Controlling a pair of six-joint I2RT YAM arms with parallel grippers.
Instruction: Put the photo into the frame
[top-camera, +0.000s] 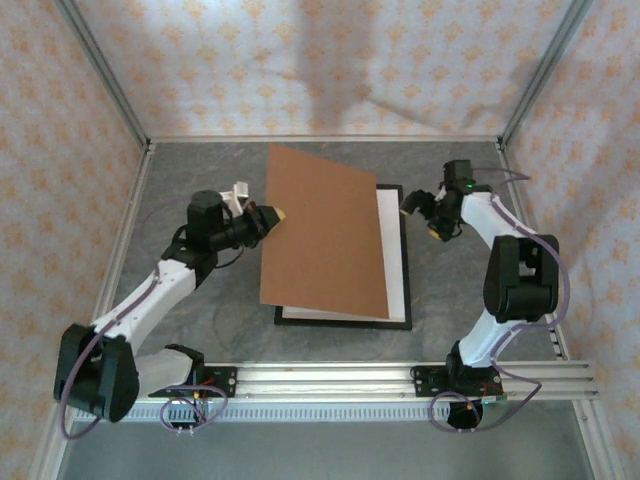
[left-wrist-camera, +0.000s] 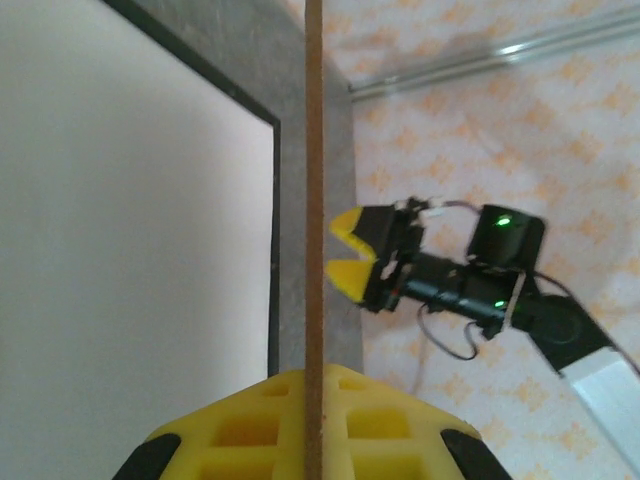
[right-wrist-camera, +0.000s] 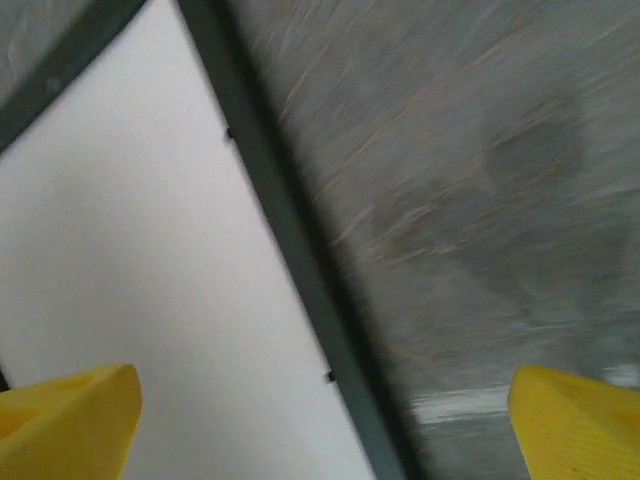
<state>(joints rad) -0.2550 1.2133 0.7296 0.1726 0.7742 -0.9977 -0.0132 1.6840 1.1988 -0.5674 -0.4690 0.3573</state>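
Top external view: the frame (top-camera: 405, 262) lies flat on the grey desk (top-camera: 200, 170), nearer the right edge than the left. The photo (top-camera: 393, 255) lies inside it with its plain white side up. A brown backing board (top-camera: 325, 235) slants over the left part of both; its right edge rests low on the frame and its left edge is lifted. The left claw (top-camera: 272, 215) is clenched on the board's left edge. The right claw (top-camera: 420, 222) hangs at the frame's far right corner with its yellow tips spread, grasping nothing.

Left wrist view: the board runs edge-on straight up the middle, pinched between the left claw's yellow pads (left-wrist-camera: 240, 430). To its left are the white sheet and the thin black rail of the frame, with a grey strip of desk beside it. To the right of the board the other arm's claw faces in, released.

Right wrist view: two yellow fingertips (right-wrist-camera: 60, 415) sit far apart at the bottom corners. Between them the dark frame rail runs diagonally, with white paper on its left and bare desk on its right.
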